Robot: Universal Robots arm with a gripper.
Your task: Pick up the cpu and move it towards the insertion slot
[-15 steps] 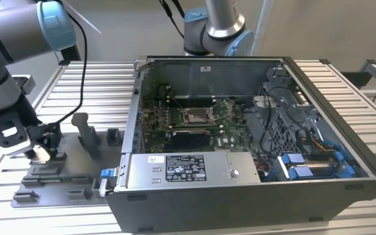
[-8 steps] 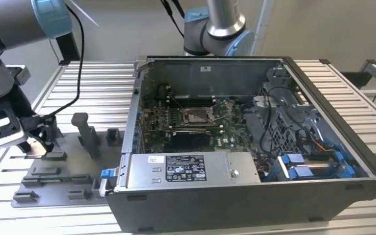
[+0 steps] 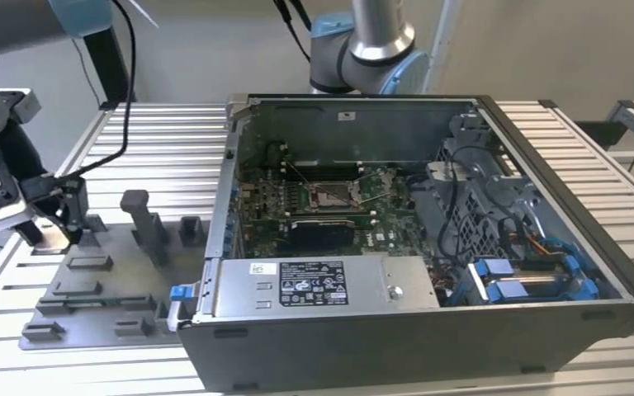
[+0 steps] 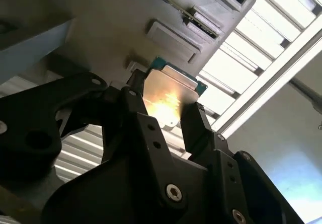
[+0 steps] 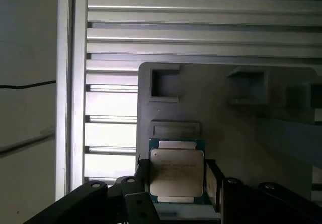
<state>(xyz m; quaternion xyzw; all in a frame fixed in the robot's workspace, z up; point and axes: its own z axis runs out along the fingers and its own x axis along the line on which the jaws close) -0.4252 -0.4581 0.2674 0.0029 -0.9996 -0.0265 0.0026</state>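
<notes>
1. In the exterior view, the gripper (image 3: 53, 224) hung at the far left, over the left end of the grey tray (image 3: 96, 285) of plastic blocks on the slatted table (image 3: 152, 140).
2. In both wrist views, the cpu (image 5: 177, 176) (image 4: 168, 95) sat between the two black fingers (image 5: 212, 183), silvery face towards the cameras and a finger pressed against each of two opposite edges; the gripper was closed on it.
3. The chip lay well above the tray, not touching it.
4. The insertion slot (image 3: 333, 195), a square metal frame on the green board (image 3: 295, 227), lay inside the open computer case (image 3: 405, 346), to the exterior view's right of the tray and well apart from the gripper.
</notes>
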